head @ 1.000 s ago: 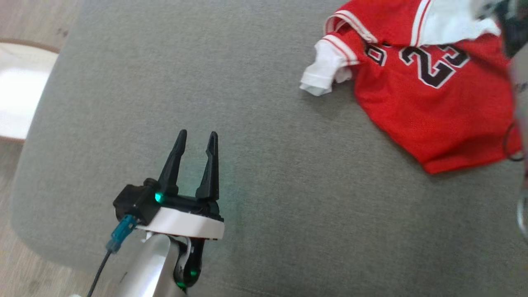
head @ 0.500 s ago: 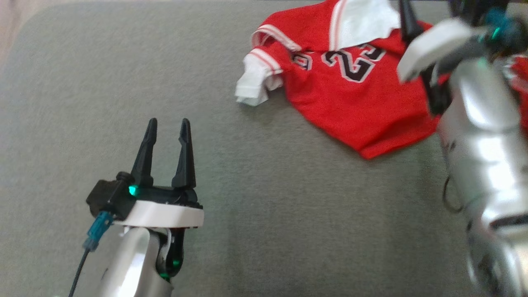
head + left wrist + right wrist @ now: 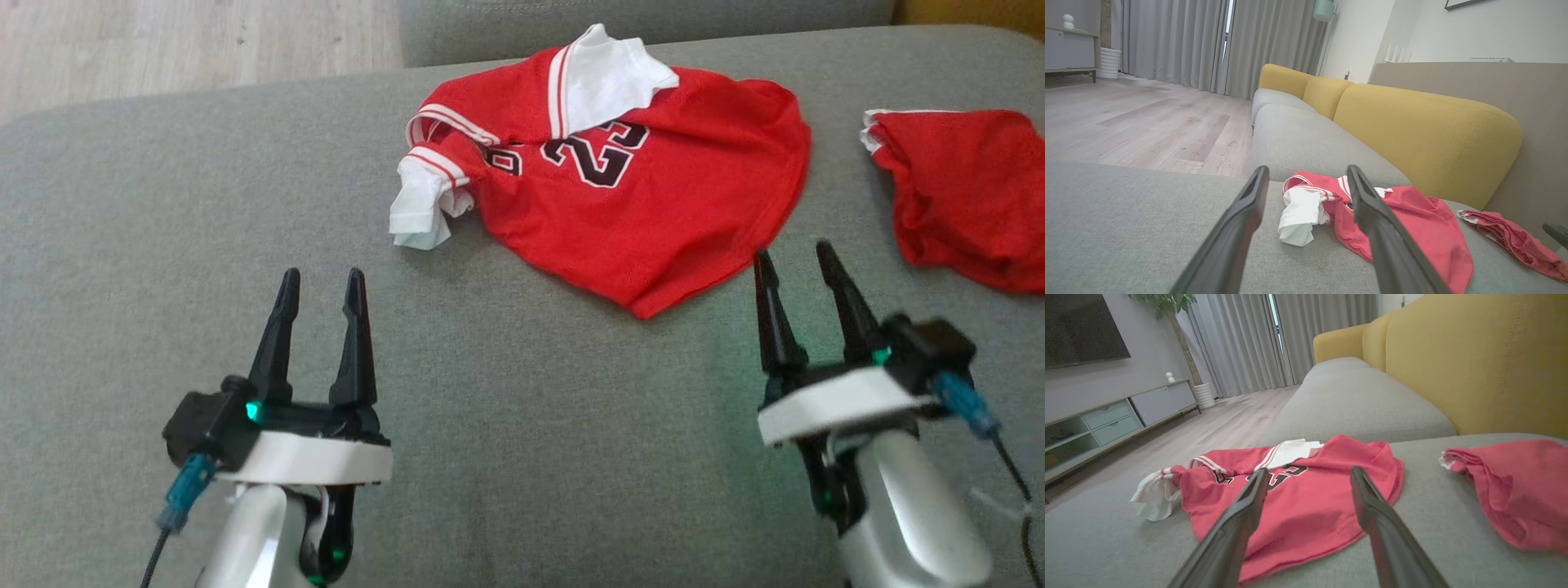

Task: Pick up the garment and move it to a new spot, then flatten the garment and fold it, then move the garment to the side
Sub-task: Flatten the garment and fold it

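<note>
The head camera has swung since a second ago, so the jersey point(image 3: 620, 188) now sits at the upper middle of its view, not in the upper right corner; the right arm, then a blur raised over the jersey's right side, has drawn back, and the right gripper point(image 3: 793, 251) stands at the lower right; the jersey lies crumpled on the grey sofa seat point(image 3: 522, 425), red with a black number, one white sleeve bunched at its left; a second red garment point(image 3: 971, 196) lies apart to its right; both grippers point toward the jersey, jaws spread wide and empty; the left gripper point(image 3: 322, 278) is short of the cloth, the right one's tips just beside the hem.
</note>
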Controlling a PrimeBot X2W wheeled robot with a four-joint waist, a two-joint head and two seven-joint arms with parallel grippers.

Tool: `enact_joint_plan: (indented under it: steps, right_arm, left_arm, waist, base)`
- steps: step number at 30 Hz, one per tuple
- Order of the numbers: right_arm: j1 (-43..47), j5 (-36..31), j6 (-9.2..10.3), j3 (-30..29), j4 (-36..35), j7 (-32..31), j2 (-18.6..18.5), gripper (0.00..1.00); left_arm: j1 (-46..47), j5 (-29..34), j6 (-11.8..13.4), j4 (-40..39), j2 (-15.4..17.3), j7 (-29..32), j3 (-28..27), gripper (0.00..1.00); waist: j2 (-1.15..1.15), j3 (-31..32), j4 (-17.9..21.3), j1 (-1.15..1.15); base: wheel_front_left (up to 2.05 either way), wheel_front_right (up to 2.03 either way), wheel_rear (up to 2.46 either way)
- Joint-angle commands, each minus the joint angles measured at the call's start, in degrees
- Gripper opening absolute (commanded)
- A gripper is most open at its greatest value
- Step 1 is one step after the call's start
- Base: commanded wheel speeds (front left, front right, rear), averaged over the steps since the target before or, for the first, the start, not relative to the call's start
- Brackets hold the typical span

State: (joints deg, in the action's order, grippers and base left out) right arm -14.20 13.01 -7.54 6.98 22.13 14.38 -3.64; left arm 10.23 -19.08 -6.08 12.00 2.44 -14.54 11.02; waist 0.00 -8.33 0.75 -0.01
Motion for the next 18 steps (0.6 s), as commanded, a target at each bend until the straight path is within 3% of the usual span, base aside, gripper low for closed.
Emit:
enact_joint_plan:
  steps: [1,6,18]
  right_arm:
    - [-0.60,0.50,0.05,1.10,-3.08,0.61,0.75,1.00]
    - [2.97,0.17,0.05,1.86,-4.96,0.62,0.75,1.00]
    - [1.86,-0.76,0.05,0.64,-4.48,0.10,0.76,1.00]
  left_arm:
    - [0.51,0.75,-0.29,-2.07,0.43,-0.46,-1.95,1.00]
    - [0.14,0.94,-0.56,-2.02,0.43,-0.46,-1.77,1.00]
    - [0.08,0.98,-0.82,-1.96,0.43,-0.46,-1.52,1.00]
  waist:
    - [0.00,0.20,0.24,0.01]
    - [0.00,0.32,0.18,0.01]
    - [0.00,0.09,-1.15,0.01]
  base:
    - [0.00,0.00,0.00]
    - [0.00,0.00,0.00]
    - [0.00,0.00,0.00]
